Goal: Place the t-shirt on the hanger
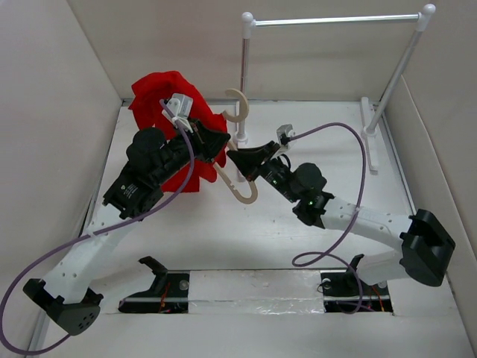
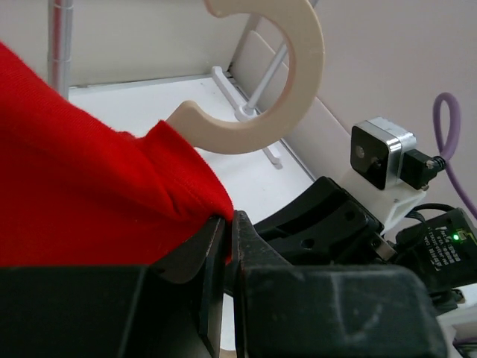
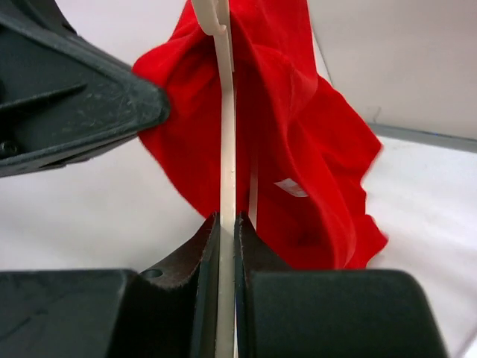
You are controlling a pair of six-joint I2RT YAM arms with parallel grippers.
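T-shirt point(image 1: 160, 93) hangs bunched in the air over the far left of the surface point(image 1: 223, 239). The left jaws are shut on a fold of its red cloth. Just to its right is the hanger point(image 3: 226, 134), its thin bar clamped between the right jaws. The long axis runs from the hook at the far end to a curved arm end at the near end. One side of the hanger disappears into the cloth where the hook's neck meets the shirt edge, and the other side is bare. The coming move, as I judge it, depends on drawing the cloth rightward along that axis. The left arm is nearer the shirt. A small white mark point(image 3: 291, 188) on the shirt is too small to read, and no other writing is legible.
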